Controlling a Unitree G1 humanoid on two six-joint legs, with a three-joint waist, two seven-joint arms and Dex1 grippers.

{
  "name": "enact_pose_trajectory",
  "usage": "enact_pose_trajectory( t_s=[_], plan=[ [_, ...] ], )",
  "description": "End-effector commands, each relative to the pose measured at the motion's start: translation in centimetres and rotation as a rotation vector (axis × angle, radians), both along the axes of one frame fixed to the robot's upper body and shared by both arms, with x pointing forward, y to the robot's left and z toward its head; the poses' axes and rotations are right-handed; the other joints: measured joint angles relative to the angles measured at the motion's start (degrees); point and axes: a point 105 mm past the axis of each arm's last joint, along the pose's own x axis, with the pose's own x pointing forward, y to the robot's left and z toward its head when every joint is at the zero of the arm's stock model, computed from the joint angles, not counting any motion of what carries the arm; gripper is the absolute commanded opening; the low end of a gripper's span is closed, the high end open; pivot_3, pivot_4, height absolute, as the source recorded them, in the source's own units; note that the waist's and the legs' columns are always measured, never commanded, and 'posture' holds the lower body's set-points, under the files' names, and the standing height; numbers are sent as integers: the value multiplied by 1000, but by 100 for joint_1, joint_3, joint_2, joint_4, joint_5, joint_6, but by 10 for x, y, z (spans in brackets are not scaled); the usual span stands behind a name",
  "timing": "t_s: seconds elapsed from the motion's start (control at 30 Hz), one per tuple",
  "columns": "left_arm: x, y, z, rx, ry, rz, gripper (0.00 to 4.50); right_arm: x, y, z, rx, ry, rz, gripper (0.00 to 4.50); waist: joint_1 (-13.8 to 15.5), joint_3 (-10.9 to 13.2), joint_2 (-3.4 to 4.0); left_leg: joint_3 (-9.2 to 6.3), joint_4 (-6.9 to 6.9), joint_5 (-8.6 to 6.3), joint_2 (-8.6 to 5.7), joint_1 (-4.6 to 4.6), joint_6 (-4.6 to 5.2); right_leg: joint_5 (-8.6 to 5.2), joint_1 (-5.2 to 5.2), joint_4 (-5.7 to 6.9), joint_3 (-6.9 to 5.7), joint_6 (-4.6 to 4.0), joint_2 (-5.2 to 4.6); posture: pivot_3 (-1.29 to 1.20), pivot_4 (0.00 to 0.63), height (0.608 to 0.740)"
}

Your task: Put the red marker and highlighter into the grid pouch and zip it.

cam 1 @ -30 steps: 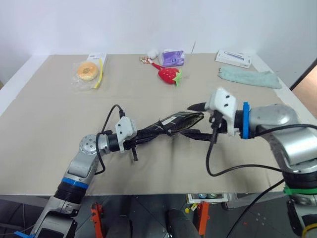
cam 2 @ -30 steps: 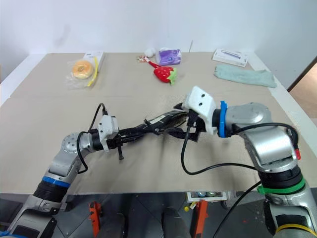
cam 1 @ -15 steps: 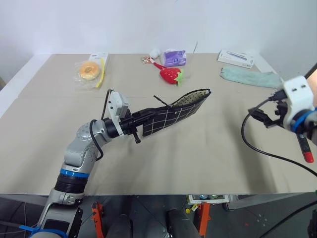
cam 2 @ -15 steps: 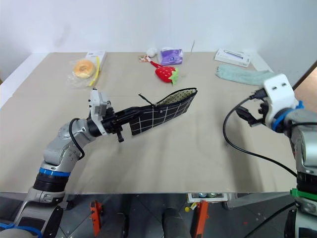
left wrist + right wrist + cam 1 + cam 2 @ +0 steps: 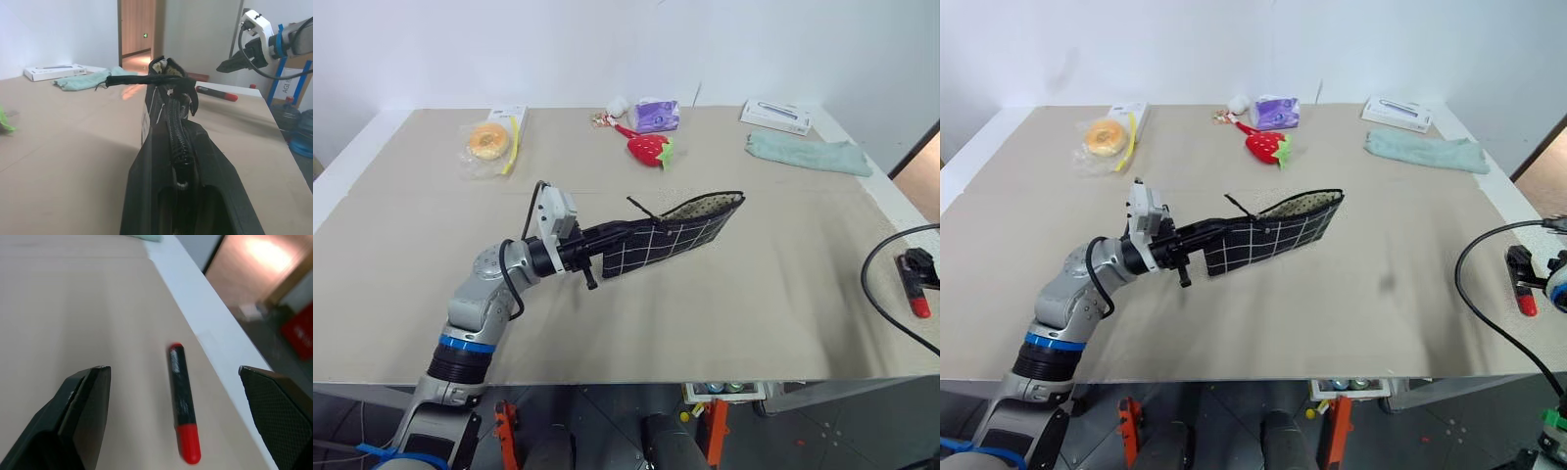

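Far across the table (image 5: 411, 245) sit a bagged donut (image 5: 487, 140), a plush strawberry (image 5: 648, 148), a green cloth (image 5: 808, 154) and a white box (image 5: 775, 116), all well clear. The left gripper (image 5: 597, 242) is clamped on the grid pouch (image 5: 671, 235), holding it above the table, mouth gaping. The right wrist view shows the red marker (image 5: 183, 409) by the table's edge between the right gripper (image 5: 183, 396)'s spread fingers. Two seconds ago that gripper was at the pouch.

The red marker (image 5: 183, 407) is seen lying alone between the wide-spread fingers of the right gripper (image 5: 181, 421), with bare table (image 5: 73, 308) on every side of it. The grid pouch (image 5: 671, 235), held raised by the clamped left gripper (image 5: 597, 250), is well apart from the right gripper.
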Motion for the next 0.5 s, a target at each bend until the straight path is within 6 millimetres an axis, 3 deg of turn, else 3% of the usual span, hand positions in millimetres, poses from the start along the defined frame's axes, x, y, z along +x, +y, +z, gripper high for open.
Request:
enact_pose_trajectory(
  t_s=[0.03,0.3,0.5],
  plan=[
    [-4,-5,9,-5,-48,-19,0,-1,-12,3,66,-76,-70,4481,0,0,0,1,0,2,0,1,0,1,1,0,1,0,0,0,150,740],
    [-5,-3,10,-1,-54,-16,0,-4,-22,-21,106,-27,-138,4481,12,-2,7,1,-3,4,-2,-3,4,0,1,0,4,4,-1,0,150,740],
    [-6,-4,9,5,-55,-17,0,-2,-18,-37,120,32,-128,4481,8,-3,7,1,-4,4,-2,-1,4,1,1,-1,5,4,0,0,150,740]
  ],
)
